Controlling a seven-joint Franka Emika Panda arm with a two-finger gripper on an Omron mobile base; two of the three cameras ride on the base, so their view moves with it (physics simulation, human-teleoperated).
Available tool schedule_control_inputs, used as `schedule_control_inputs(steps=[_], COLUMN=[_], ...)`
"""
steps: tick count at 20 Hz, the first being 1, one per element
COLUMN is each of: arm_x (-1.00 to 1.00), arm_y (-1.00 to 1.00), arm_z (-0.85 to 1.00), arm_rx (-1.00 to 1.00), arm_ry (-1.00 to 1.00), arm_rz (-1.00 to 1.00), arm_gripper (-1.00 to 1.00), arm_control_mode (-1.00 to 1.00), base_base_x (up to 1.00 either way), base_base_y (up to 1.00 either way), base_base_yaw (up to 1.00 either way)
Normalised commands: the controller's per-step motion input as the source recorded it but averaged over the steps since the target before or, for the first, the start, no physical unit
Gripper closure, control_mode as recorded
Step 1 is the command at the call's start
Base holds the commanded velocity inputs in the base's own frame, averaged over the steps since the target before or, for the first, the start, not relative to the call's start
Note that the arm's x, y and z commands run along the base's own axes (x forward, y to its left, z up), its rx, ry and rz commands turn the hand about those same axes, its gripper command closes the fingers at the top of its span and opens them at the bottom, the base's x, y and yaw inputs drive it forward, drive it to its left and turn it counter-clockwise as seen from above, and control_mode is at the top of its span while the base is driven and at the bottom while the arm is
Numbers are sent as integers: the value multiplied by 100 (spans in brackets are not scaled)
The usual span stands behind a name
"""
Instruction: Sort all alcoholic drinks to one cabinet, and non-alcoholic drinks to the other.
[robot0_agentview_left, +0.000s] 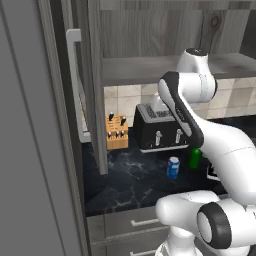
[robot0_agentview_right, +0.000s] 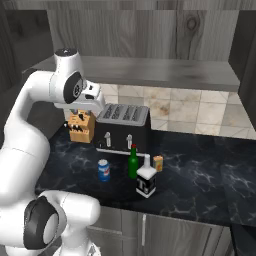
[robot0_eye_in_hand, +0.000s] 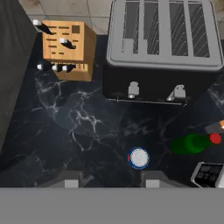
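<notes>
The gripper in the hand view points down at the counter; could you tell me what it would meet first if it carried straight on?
Most likely the bare dark counter, beside the blue soda can, whose top lies between the gripper fingertips, slightly right of centre. Depth is unclear; missing it, it would meet the dark marble counter.

This is a kitchen. A dark worktop (robot0_agentview_right: 200, 175) with white marble lines runs along a wall of pale tiles (robot0_agentview_right: 190, 112). A black toaster (robot0_agentview_right: 122, 129) with silver slots stands on it, next to a wooden knife block (robot0_agentview_right: 81, 127). Grey wood cabinets (robot0_agentview_right: 150, 30) hang above, one with its door (robot0_agentview_left: 92, 85) open, and grey drawers (robot0_agentview_left: 135, 225) sit below. Bottles and a soda can (robot0_agentview_right: 104, 170) stand near the toaster.
</notes>
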Motion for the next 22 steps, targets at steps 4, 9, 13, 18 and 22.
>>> schedule_control_inputs(steps=[4,9,13,18,22], arm_x=[-23,-84,-43,-17,0], arm_y=[2,-24,-89,-95,-66], arm_z=[-9,-36,-40,-21,-27], arm_rx=[-1,-3,0,0,0], arm_ry=[-2,-20,-12,-5,0], arm_rz=[0,-3,-12,-17,-27], arm_gripper=[-100,-100,-100,-100,-100], arm_control_mode=[-100,-100,-100,-100,-100], base_base_x=[0,0,0,0,0], base_base_y=[0,0,0,0,0], base_base_yaw=[0,0,0,0,0])
